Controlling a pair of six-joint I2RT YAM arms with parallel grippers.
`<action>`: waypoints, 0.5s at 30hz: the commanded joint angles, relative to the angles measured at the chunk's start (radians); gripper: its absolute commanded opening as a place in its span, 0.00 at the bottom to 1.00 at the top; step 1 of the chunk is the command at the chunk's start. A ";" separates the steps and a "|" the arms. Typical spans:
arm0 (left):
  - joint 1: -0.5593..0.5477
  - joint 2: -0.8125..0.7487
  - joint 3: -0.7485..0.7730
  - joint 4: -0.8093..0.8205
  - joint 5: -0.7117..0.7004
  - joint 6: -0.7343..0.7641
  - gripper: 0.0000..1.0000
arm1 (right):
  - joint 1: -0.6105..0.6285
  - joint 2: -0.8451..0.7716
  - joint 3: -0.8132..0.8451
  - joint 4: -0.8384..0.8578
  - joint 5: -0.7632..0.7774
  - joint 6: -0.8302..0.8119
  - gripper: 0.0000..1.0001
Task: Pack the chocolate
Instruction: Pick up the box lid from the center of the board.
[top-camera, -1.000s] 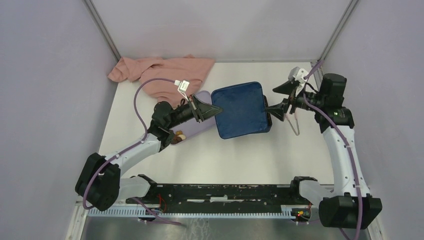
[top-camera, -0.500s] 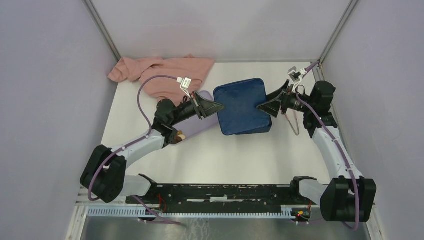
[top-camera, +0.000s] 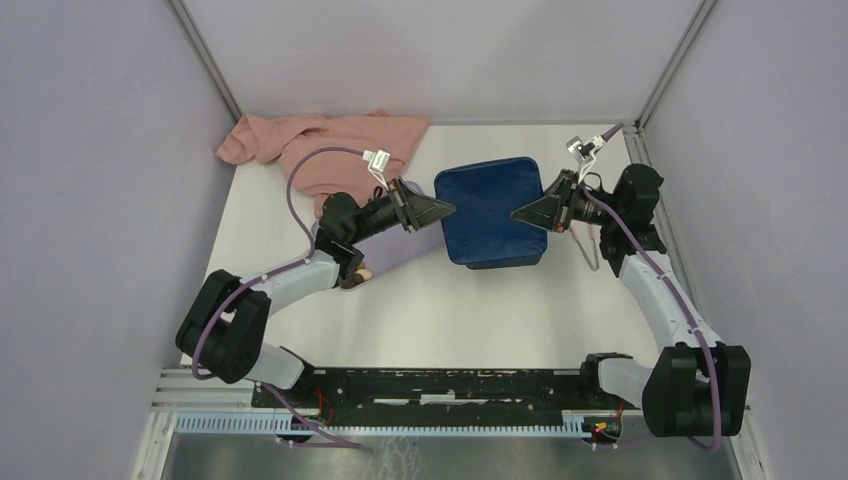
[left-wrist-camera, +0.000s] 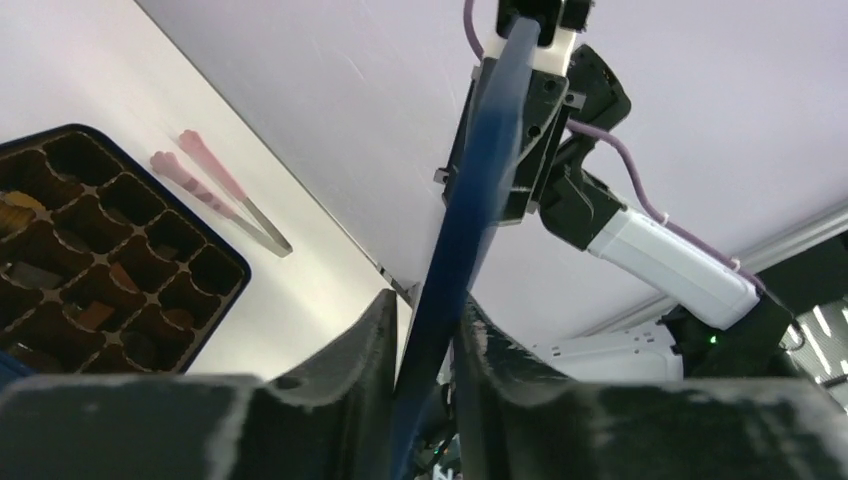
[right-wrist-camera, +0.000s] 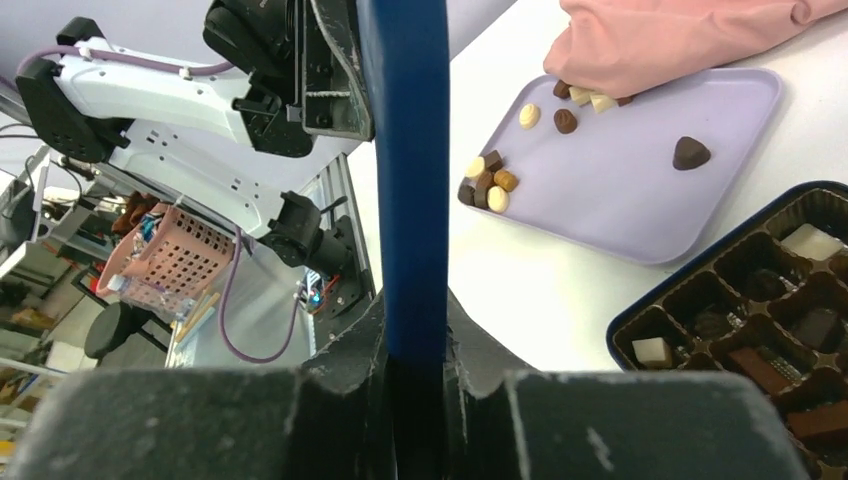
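Chocolate (right-wrist-camera: 486, 181): loose pieces lie on the lilac tray (right-wrist-camera: 640, 200), which sits on the table just left of the dark blue box (right-wrist-camera: 613, 335).
- One cluster of dark, brown and cream pieces sits at the tray's near-left edge.
- A short row lies along the far edge, against the pink cloth (right-wrist-camera: 680, 30).
- One dark piece lies alone toward the tray's right side.
- More pieces sit in separate cells of the box's grid insert, among them two cream-white blocks.
- Orientation: the far-edge row runs roughly along the tray's edge. Single pieces are too small for me to tell their long axis or heading.
- Top view: only a few pieces show, below the left forearm at the tray's near end.

Left gripper (top-camera: 445, 210): fingers part-open and opening, around the left edge of the blue lid (top-camera: 490, 205). Its wrist view shows the lid edge-on, loose between both fingers (left-wrist-camera: 375, 330).

Right gripper (top-camera: 518, 213): narrow, pinching the opposite edge of the lid. Its wrist view shows the lid as a thin vertical blue band, pressed between the two fingers (right-wrist-camera: 355, 345).

The lid spans between the two grippers, above the box. The box is open in both wrist views.

Pink-tipped tongs (left-wrist-camera: 230, 200) lie on the table right of the box, apart from it.
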 joint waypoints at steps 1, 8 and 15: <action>0.000 -0.024 0.042 -0.053 -0.081 0.035 0.46 | -0.053 -0.021 -0.038 0.162 -0.008 0.115 0.00; 0.004 -0.154 0.030 -0.525 -0.327 0.252 0.87 | -0.128 0.022 -0.078 0.115 0.045 0.134 0.00; 0.005 -0.167 -0.005 -0.682 -0.365 0.308 0.87 | -0.132 0.240 -0.007 0.082 0.005 0.159 0.00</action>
